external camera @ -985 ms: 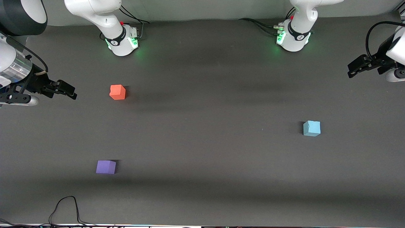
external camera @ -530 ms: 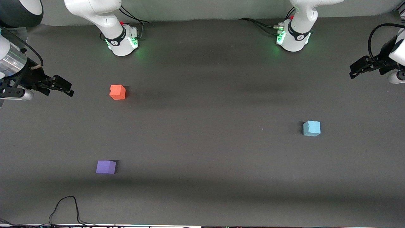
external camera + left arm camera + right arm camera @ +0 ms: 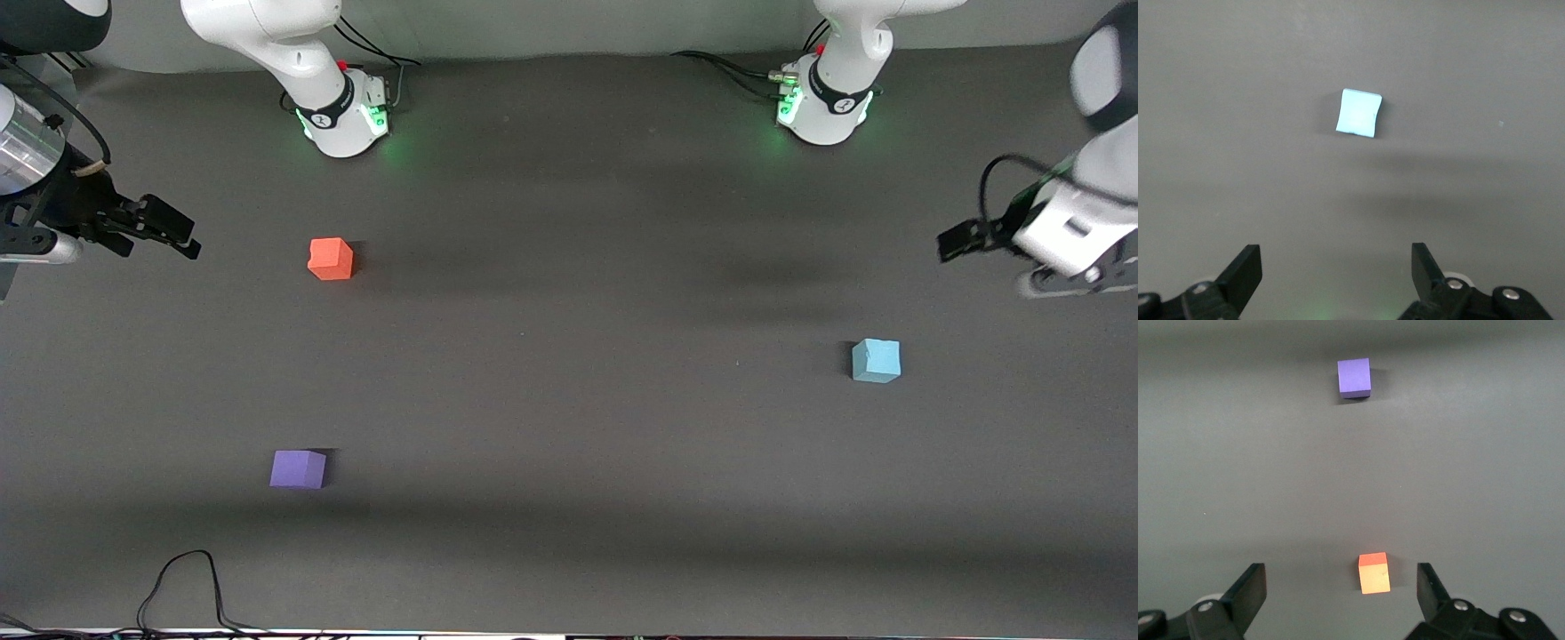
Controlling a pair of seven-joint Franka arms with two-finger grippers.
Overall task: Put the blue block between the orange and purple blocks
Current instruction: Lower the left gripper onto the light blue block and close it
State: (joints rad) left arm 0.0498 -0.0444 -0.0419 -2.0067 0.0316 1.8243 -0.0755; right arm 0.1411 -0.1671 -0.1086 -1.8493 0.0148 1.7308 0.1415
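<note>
A small sky-blue matte foam cube (image 3: 876,360) sits alone on the dark grey table (image 3: 569,400) toward the left arm's end, at roughly 3 o'clock from the table's centre in the front view, well apart from its two companions. The orange-red foam cube (image 3: 331,259) lies at about 10 o'clock and the violet-purple foam cube (image 3: 298,468) at about 8 o'clock, both toward the right arm's end, with the gap between them unoccupied.

The left gripper (image 3: 1336,270) hangs in the air over the table's edge zone at that end, fingers spread wide and holding nothing. The right gripper (image 3: 1340,590) waits over the table's margin beside the orange cube, fingers likewise released.

The blue cube looks light, soft and slightly compressible; a gentle pinch across two opposite flat side faces, clear of the chipped corner, seems the safest hold.

The left wrist view shows the blue cube ahead of the open fingers, an alignment the front view blurs. The right wrist view frames only the orange and purple pair.
</note>
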